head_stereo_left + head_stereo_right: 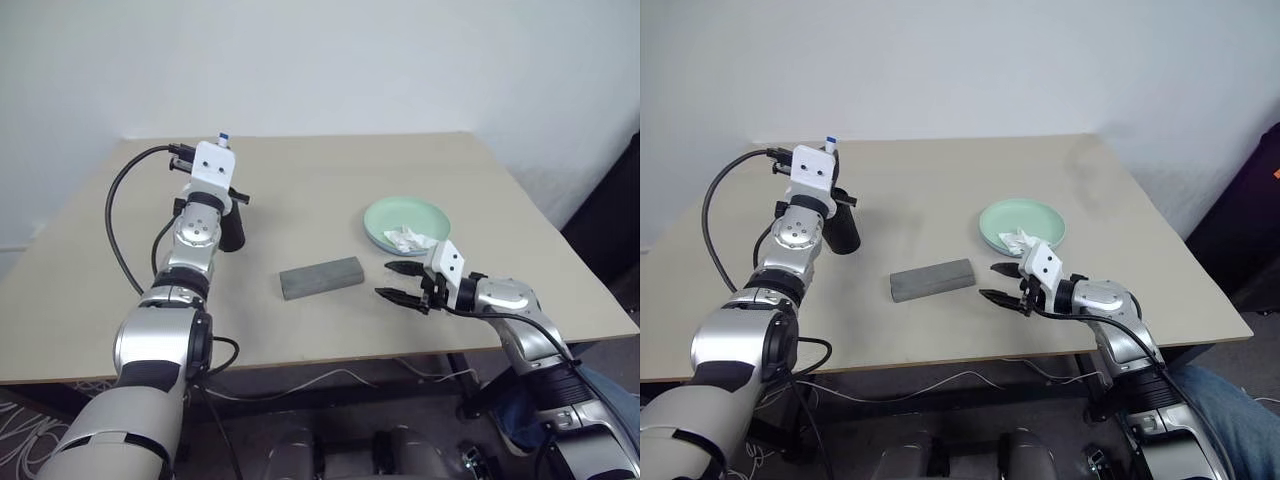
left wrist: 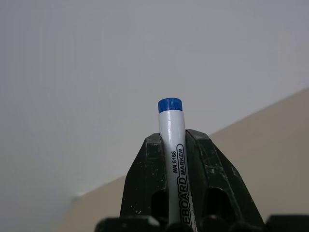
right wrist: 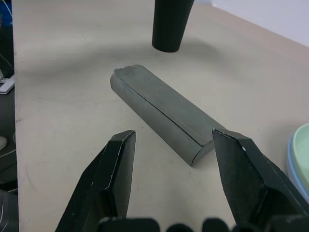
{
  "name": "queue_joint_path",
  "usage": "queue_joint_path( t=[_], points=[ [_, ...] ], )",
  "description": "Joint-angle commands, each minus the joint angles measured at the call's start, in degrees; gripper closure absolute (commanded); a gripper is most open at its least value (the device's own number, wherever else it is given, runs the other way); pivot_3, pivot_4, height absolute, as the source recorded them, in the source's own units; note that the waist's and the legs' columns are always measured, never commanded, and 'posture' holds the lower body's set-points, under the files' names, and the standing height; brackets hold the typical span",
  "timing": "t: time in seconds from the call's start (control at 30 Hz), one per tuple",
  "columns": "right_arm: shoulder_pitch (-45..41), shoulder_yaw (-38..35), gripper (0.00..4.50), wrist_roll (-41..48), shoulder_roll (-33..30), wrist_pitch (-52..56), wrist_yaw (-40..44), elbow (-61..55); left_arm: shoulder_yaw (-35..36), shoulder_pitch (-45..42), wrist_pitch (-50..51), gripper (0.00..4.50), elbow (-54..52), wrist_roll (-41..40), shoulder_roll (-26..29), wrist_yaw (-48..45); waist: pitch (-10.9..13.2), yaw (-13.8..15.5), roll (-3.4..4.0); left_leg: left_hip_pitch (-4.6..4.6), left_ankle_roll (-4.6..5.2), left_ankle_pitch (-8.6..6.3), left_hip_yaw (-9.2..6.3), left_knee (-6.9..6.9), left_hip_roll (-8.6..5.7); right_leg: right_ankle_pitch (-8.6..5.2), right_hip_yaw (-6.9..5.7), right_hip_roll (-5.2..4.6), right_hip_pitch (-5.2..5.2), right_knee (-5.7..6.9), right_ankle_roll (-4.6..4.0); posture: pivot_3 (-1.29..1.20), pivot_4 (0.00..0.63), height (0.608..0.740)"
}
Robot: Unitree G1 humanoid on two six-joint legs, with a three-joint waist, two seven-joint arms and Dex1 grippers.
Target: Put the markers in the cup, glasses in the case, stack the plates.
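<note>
**Trainee:** What are you holding right now?

**Me:** My left gripper [image 2: 173, 159] is clamped narrow on a marker [image 2: 172, 140], white barrel with a blue end sticking out past my fingertips. From the head view, that hand sits over the cup [image 1: 841, 232], the black tumbler standing at about ten o'clock on the table [image 1: 300, 180].

**Trainee:** So the step is dropping it in?

**Me:** That's my reading. To do it well, I'd want the marker standing close to upright and its lower end inside the rim before I let go. I can't see that lower end or the cup's mouth behind my wrist, so I can't tell whether it's already inside.

**Trainee:** What could spoil it?

**Me:** The cup looks light and tapers to a narrow base. Nudge the rim sideways and it may tip. I'd ease straight down, open only a little, then lift clear without brushing the wall.

**Trainee:** And the other hand?

**Me:** My right gripper [image 1: 402, 281] hangs with its jaws partly open and empty, at roughly four o'clock, pointing at the case [image 1: 320, 277], which lies closed near the table's centre. The plates [image 1: 405, 222] sit stacked at about two o'clock, mint green on light blue, with a crumpled tissue [image 1: 412, 239] on top.
</note>
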Motion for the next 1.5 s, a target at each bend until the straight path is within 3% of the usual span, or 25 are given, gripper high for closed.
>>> queue_joint_path(
  t=[0.03, 0.07, 0.47, 0.7, 0.87, 1.0, 1.2, 1.5],
  points=[
    [-0.3, -1.6, 1.75, 0.7, -0.6, 0.1, -0.5, -2.5, 0.2, -2.6, -0.4, 4.33, -0.6, 0.2, 0.4, 0.6, 0.0, 0.0, 0.0, 0.0, 0.0, 0.0, 0.0, 0.0, 0.0, 0.0, 0.0, 0.0, 0.0, 0.0, 0.0, 0.0, 0.0, 0.74],
    [-0.2, -1.6, 1.75, 0.6, -0.6, 0.1, -0.6, -2.5, 0.2, -2.6, -0.4, 4.33, -0.6, 0.3, 0.4, 0.6, 0.0, 0.0, 0.0, 0.0, 0.0, 0.0, 0.0, 0.0, 0.0, 0.0, 0.0, 0.0, 0.0, 0.0, 0.0, 0.0, 0.0, 0.74],
    [-0.6, -1.4, 1.75, 0.5, -0.4, 0.0, -0.7, -2.1, 0.0, -2.6, -0.5, 0.16, -0.5, 1.0, 0.8, 1.2, 0.0, 0.0, 0.0, 0.0, 0.0, 0.0, 0.0, 0.0, 0.0, 0.0, 0.0, 0.0, 0.0, 0.0, 0.0, 0.0, 0.0, 0.74],
    [-0.8, -1.4, 1.75, 0.5, -0.3, -0.1, -0.7, -1.9, 1.8, -2.9, -0.7, 0.16, -1.4, -2.0, -0.2, -5.0, 0.0, 0.0, 0.0, 0.0, 0.0, 0.0, 0.01, 0.01, 0.0, 0.0, 0.0, 0.0, 0.0, 0.0, 0.0, 0.0, 0.0, 0.74],
    [-0.7, -1.5, 1.75, 0.7, -0.4, 0.0, -0.6, -1.9, 7.2, -1.8, 1.2, 0.16, -4.0, -11.7, -2.0, -24.7, 0.0, 0.0, -0.01, -0.01, 0.0, 0.0, 0.01, 0.05, 0.01, -0.01, -0.01, -0.01, 0.0, 0.0, -0.02, 0.0, 0.0, 0.74],
    [-0.6, -1.8, 1.75, 0.9, -0.5, 0.1, -0.5, -1.8, 10.8, 1.5, 9.8, 0.16, -9.3, -20.7, -1.8, -43.8, 0.0, -0.2, 0.01, -0.01, 0.0, 0.0, 0.01, 0.07, 0.01, -0.02, -0.01, 0.01, 0.0, 0.01, -0.03, 0.0, 0.0, 0.74],
    [-0.8, -2.3, 1.75, 1.0, -1.1, -0.7, 0.4, -0.2, 8.8, 15.6, 20.6, 0.16, -26.0, -25.2, 1.4, -59.4, 0.0, -0.8, 0.03, 0.04, 0.0, 0.0, 0.02, 0.07, 0.03, -0.02, 0.02, 0.07, -0.02, 0.1, -0.04, 0.0, 0.0, 0.74],
    [0.0, -8.0, 1.75, 3.4, -4.4, -1.9, 2.3, 4.7, 4.9, 38.8, 28.4, 0.16, -51.2, -27.0, 4.4, -64.6, 0.0, 0.0, 0.05, 0.04, 0.0, 0.0, 0.0, 0.18, 0.21, -0.02, 0.02, -0.03, 0.0, 0.07, -0.04, 0.0, 0.0, 0.74]
  ],
)
